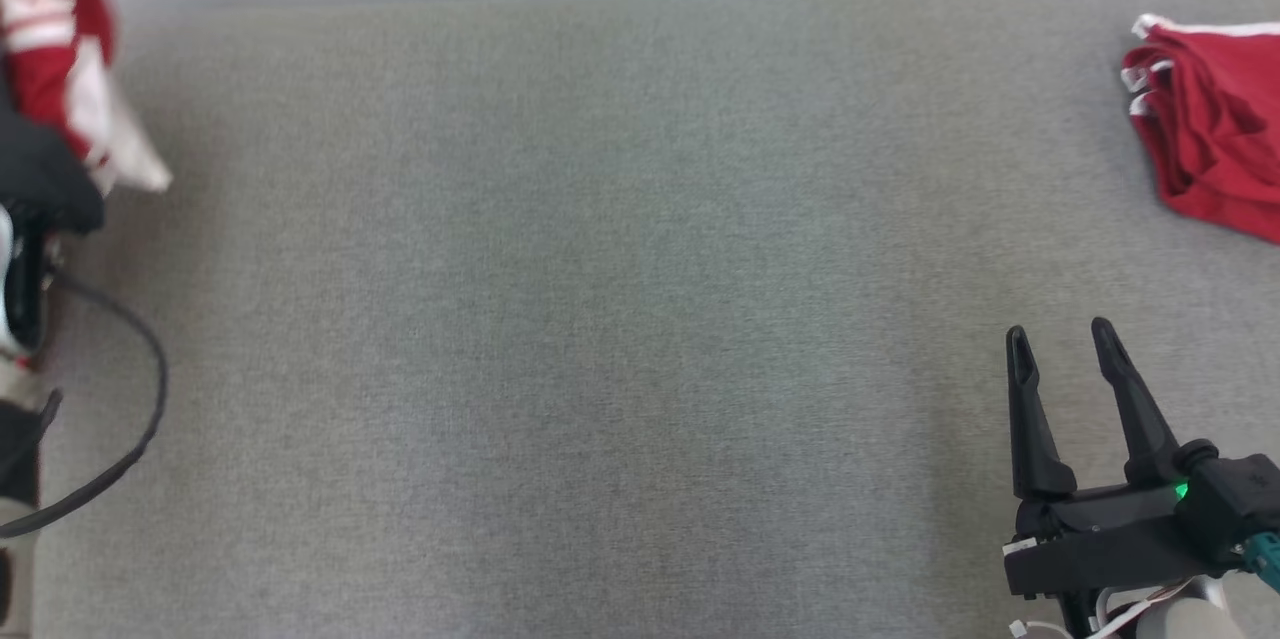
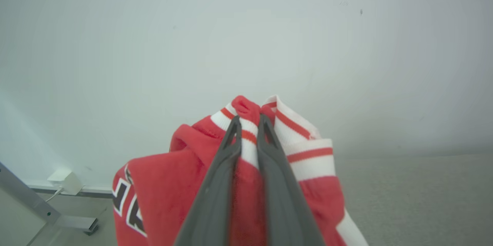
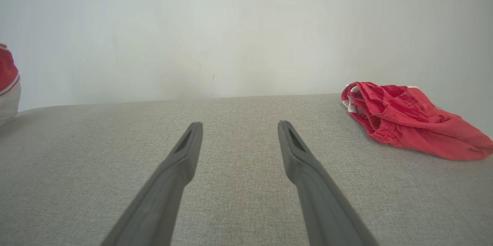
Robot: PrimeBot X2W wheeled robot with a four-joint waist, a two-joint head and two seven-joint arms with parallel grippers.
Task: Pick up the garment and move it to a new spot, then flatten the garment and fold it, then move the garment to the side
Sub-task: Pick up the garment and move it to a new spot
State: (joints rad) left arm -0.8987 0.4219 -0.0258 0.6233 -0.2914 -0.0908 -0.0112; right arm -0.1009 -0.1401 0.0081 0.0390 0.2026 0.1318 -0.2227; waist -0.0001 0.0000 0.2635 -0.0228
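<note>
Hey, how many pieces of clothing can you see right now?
2. A red-and-white garment hangs bunched in the left gripper at the far left. A red garment lies crumpled on the grey surface at its far right. Others may be hidden.

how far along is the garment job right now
Early. Done: the left gripper is shut on the red and white garment, which hangs bunched at the left edge of the grey surface. In hand: carrying it to a new spot. Left: flattening, folding and setting it aside. The right gripper is open, holding nothing.
</note>
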